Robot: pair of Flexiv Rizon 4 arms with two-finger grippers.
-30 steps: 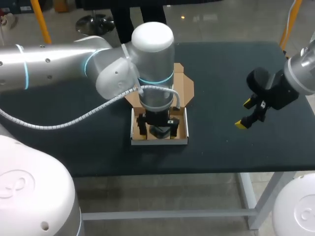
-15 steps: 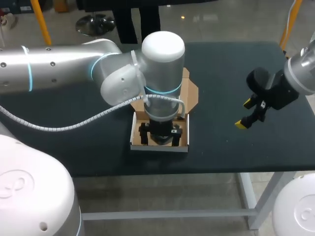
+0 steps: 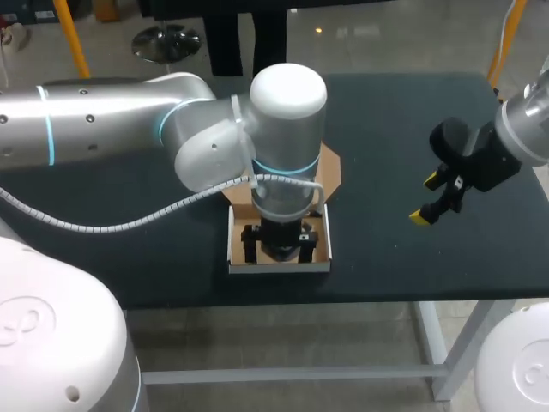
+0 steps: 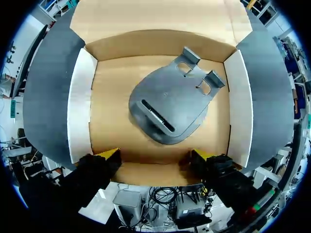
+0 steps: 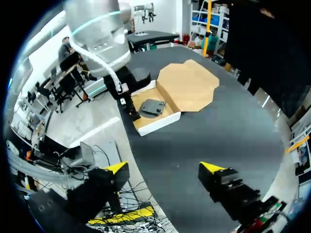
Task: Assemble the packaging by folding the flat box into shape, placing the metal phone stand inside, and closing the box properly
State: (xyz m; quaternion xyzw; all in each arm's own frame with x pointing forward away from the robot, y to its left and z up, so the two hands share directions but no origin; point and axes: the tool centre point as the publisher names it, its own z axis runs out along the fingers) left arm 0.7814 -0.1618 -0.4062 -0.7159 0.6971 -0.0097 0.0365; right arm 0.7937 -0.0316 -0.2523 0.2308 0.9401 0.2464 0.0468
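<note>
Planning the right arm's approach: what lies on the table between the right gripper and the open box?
Nothing: in the head view only bare dark table separates the right gripper from the box. The right wrist view shows the same.

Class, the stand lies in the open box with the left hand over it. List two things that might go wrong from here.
1. The left hand has its open fingers close by the near wall of the box; moving off, they might catch it and drag the box.
2. The phone stand lies askew, hooked end toward the lid flap; if the hooks stand proud, the lid may not shut flat.
</note>
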